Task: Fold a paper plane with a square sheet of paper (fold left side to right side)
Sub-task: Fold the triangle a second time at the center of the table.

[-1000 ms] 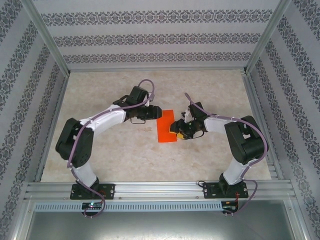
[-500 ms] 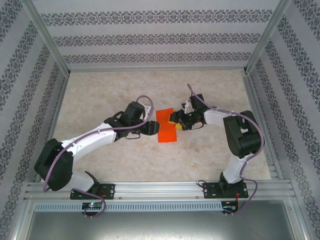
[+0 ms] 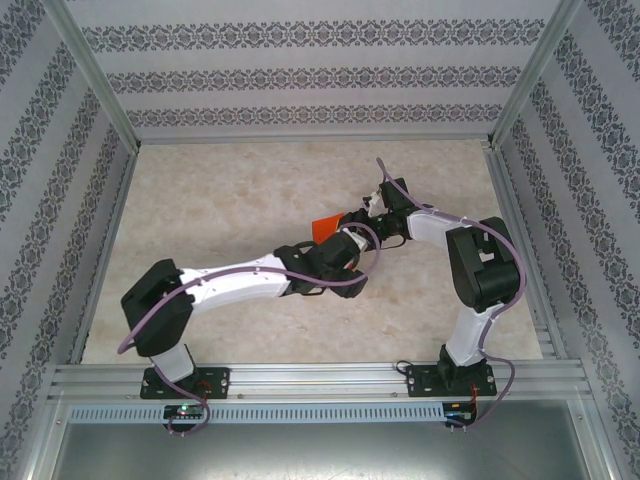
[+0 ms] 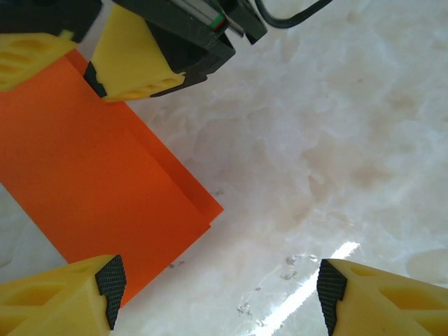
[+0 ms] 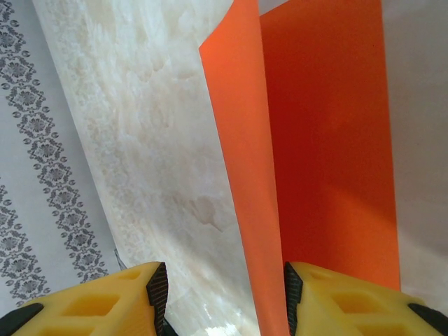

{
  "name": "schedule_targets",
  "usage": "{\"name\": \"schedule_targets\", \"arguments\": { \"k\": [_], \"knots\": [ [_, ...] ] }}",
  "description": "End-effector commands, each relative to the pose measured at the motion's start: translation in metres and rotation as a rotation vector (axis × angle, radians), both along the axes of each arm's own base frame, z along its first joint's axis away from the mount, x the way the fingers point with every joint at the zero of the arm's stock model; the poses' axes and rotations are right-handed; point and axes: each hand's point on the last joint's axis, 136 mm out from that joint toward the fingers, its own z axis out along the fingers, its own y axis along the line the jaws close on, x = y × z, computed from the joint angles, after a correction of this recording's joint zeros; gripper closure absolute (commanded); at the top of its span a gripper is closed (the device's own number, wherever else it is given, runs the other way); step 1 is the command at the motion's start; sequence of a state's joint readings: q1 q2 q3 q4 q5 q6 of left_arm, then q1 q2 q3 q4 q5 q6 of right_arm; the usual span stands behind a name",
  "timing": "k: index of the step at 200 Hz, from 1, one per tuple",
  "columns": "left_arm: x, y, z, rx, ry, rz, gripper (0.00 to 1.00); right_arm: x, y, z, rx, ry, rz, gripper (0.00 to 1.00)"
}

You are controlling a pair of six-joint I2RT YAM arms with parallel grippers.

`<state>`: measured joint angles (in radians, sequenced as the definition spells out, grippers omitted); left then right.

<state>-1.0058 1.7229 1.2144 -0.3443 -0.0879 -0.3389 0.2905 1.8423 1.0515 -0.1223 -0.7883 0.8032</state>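
Left arm [image 3: 230, 285] lies across the table [image 3: 220, 190] from its base at the near left, reaching right and a little far to the middle. Its wrist covers most of the paper [image 3: 324, 228], so from above just an orange corner pokes out on the far side. Left gripper [image 4: 217, 290] — jaws spread wide, bare marbled table between the two yellow fingertips, nothing held. In its wrist view one fingertip [image 4: 70, 301] overlaps the paper's edge; contact or not, cannot tell. Paper sits at table centre between the two wrists, bright orange and folded over on itself. It shows two layers, the top layer's edge set a little back from the lower one, making a straight line along the sheet. From the right wrist view one layer lifts off the table and curls up as a standing flap, while the other lies flat beside it. Right gripper [image 5: 224, 297] — jaws apart, table visible in the gap. The raised flap's edge runs down between them, right against the inner face of one finger [image 5: 343, 301] and clear of the other; not a pinch. The left wrist view shows those same yellow fingers straddling the paper's end. Right arm [image 3: 480, 270] runs far from its near-right base, then bends left toward the centre.
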Motion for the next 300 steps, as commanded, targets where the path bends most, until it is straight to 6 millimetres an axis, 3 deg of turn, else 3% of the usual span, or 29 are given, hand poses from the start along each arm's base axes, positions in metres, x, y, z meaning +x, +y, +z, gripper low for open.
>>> {"name": "schedule_targets", "arguments": {
  "k": [1, 100, 125, 171, 235, 274, 300],
  "knots": [
    [0.004, 0.011, -0.009, 0.164, -0.056, 0.016, 0.23, 0.001, 0.004, 0.002, 0.022, 0.013, 0.004, 0.51],
    [0.023, 0.006, -0.041, 0.432, -0.141, 0.021, 0.19, -0.003, 0.008, -0.003, 0.022, 0.028, 0.002, 0.52],
    [0.023, 0.005, -0.044, 0.429, -0.137, 0.016, 0.33, -0.003, 0.007, -0.004, 0.019, 0.028, 0.0, 0.52],
    [0.02, 0.004, -0.044, 0.413, -0.126, 0.011, 0.72, -0.004, 0.005, -0.007, -0.007, 0.028, 0.002, 0.52],
    [0.02, 0.003, -0.041, 0.353, -0.065, 0.006, 1.0, -0.004, -0.001, -0.007, -0.051, 0.0, 0.026, 0.52],
    [0.02, 0.006, -0.041, 0.303, -0.025, 0.026, 1.0, 0.003, -0.009, 0.015, -0.059, -0.087, 0.02, 0.48],
    [0.023, 0.009, -0.036, 0.222, 0.007, 0.047, 1.0, 0.015, -0.021, 0.049, -0.027, -0.195, -0.015, 0.42]
  ]
}}
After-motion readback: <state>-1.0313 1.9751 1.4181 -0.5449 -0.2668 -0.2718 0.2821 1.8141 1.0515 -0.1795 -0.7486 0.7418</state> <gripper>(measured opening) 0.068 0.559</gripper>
